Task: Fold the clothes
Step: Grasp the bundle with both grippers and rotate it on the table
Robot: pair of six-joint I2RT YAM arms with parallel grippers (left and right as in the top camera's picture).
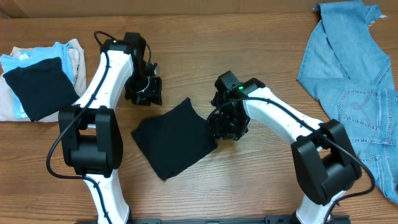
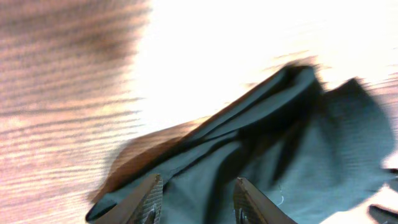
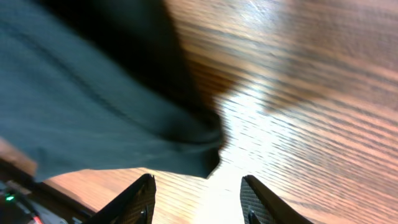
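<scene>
The clothes, a black T-shirt (image 1: 174, 138), lie folded into a rough tilted square at the table's middle. My left gripper (image 1: 144, 90) hovers just off the shirt's upper left corner. In the left wrist view its jaws (image 2: 199, 180) stand apart, with the rumpled dark fabric (image 2: 298, 149) lying beyond and beneath them, not pinched. At the shirt's right edge is my right gripper (image 1: 227, 124). The right wrist view shows it open (image 3: 198, 178) over bare wood, with a corner of the shirt (image 3: 93, 99) just ahead of the fingertips.
A stack of pale blue and beige folded garments (image 1: 71, 56) with a black folded one (image 1: 38, 90) on top sits at the far left. Light-blue jeans (image 1: 354, 81) lie spread at the right edge. Both arm bases stand along the front edge.
</scene>
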